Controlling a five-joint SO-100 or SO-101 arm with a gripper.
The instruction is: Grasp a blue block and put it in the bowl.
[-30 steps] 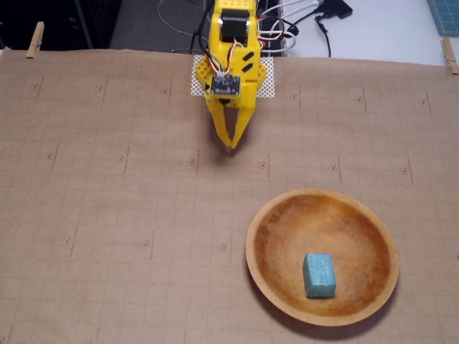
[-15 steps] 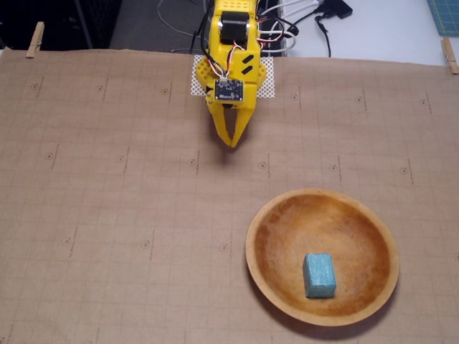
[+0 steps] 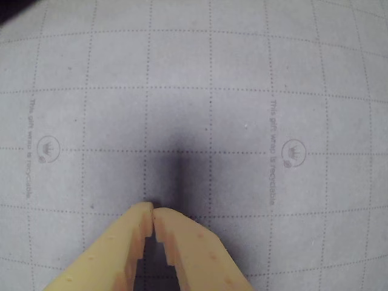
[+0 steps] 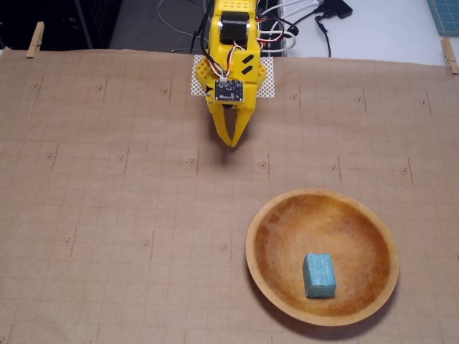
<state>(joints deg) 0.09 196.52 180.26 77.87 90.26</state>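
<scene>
A small teal blue block (image 4: pixel 319 275) lies inside the round wooden bowl (image 4: pixel 269 218), toward its near side, at the lower right of the fixed view. My yellow gripper (image 4: pixel 232 145) hangs far from it, near the top centre, pointing down at the paper. Its fingertips meet with nothing between them, as the wrist view shows for the gripper (image 3: pixel 152 210). Neither the block nor the bowl appears in the wrist view.
Brown gridded paper (image 4: pixel 107 215) covers the table, held by clothespins (image 4: pixel 34 39) at the far corners. A white mesh patch (image 4: pixel 267 82) lies under the arm's base. Cables (image 4: pixel 301 21) trail behind the arm.
The gripper has hardly moved. Block and bowl have not moved.
</scene>
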